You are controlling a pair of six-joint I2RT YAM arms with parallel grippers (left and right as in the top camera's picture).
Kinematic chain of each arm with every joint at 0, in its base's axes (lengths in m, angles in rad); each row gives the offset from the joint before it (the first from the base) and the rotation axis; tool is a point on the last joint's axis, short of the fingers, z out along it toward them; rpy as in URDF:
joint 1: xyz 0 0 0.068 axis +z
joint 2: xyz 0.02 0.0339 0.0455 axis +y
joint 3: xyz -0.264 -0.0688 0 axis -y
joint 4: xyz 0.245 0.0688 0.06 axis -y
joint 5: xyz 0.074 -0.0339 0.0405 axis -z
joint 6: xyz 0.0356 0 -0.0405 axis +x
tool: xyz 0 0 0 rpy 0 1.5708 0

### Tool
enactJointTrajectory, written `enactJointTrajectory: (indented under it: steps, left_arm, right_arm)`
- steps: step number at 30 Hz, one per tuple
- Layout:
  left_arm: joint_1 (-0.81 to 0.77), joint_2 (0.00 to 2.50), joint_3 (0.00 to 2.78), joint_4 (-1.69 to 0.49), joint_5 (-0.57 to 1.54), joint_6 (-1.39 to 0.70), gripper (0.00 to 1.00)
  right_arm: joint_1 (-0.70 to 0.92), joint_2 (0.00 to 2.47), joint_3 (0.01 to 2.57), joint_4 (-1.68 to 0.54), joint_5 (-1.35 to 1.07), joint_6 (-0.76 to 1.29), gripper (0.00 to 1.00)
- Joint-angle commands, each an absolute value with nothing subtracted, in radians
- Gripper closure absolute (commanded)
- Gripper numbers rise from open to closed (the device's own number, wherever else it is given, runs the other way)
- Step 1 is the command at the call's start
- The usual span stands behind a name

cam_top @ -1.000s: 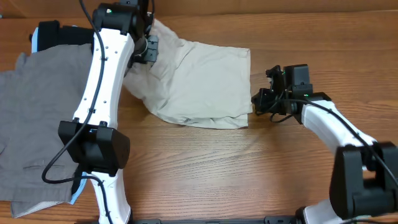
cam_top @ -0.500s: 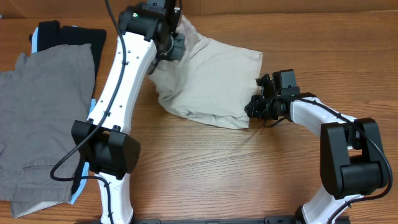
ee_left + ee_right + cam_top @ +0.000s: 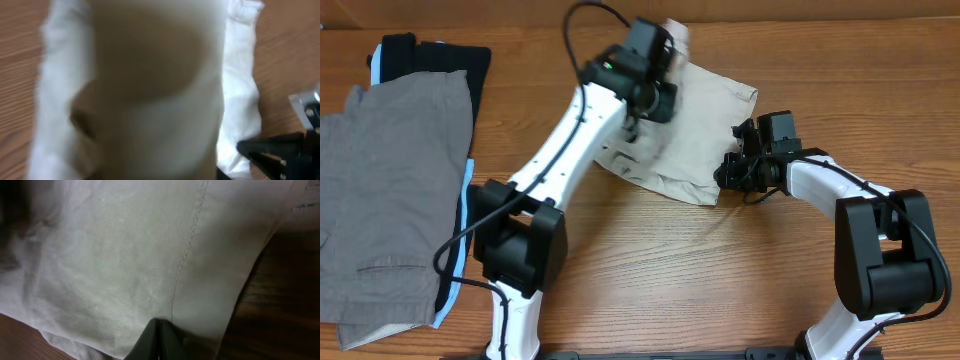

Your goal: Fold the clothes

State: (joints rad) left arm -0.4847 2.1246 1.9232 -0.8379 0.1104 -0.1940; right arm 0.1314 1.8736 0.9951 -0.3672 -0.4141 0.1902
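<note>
The cream shorts [image 3: 705,125] lie crumpled just off the table [image 3: 720,280] centre, toward 1 o'clock. The left claw [image 3: 658,95] sits at their 10 o'clock edge. Its fingers are buried in cloth that hangs blurred across the left wrist view [image 3: 155,100], and it is opening to let go of a raised layer, probably to lay it down as a fold. The right claw [image 3: 728,175] is at the 4 o'clock corner, its 2 tips [image 3: 160,332] pressed together on the fabric beside a seam, likely anchoring that side so the garment cannot slide. The grey trousers [image 3: 390,190] lie well apart at 9 o'clock.
</note>
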Motion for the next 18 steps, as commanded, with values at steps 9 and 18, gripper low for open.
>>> enactJointTrajectory:
  steps: [9,18]
  left_arm:
    - [-0.572,2.105,1.890,-0.720,0.124,-0.202,0.00]
    - [-0.452,2.103,2.180,-0.953,0.125,-0.161,0.00]
  right_arm:
    - [-0.023,1.707,1.010,-0.384,-0.502,0.315,0.95]
    - [-0.013,1.671,1.009,-0.412,-0.444,0.204,0.26]
